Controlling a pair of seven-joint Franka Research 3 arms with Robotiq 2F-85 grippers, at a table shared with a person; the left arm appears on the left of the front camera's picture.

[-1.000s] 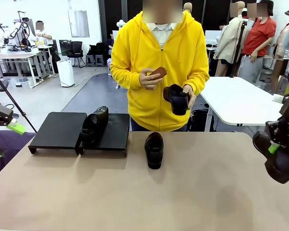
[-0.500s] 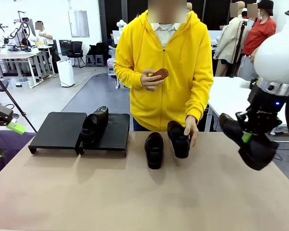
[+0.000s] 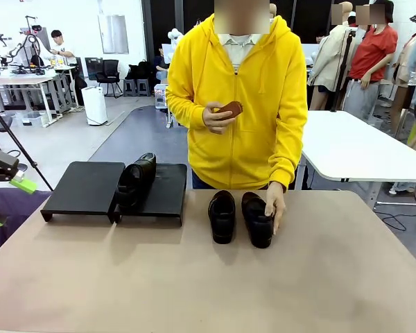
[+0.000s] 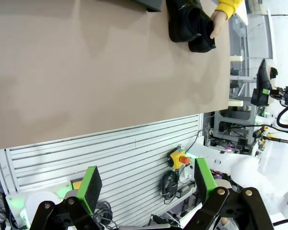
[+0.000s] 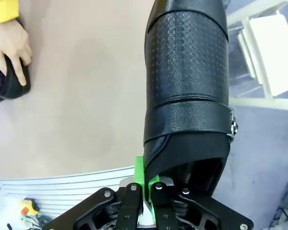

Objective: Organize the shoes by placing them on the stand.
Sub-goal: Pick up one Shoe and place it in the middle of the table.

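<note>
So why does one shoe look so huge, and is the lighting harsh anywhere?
Right wrist view: the held shoe looks huge because it sits close to the wide lens, clamped in the right gripper; its grain is sharp, with soft sheen. Front view: even light, only faint shadows under the two shoes on the table. Left wrist view: the right edge washes out white.

Front camera: fixed between my arms at my edge of the counter (image 3: 194,277), facing 12 o'clock toward the person (image 3: 239,104), mid range.

Left wrist camera: well back off the counter, looking past my left fingers (image 4: 90,188). Paired shoes (image 4: 185,24) far off at 1 o'clock.

Right wrist camera: close along my right fingers (image 5: 139,172), held shoe (image 5: 187,72) at 12.

Shared by all three: the person's hand (image 5: 12,45) on the paired shoes, at 10 o'clock here.
</note>
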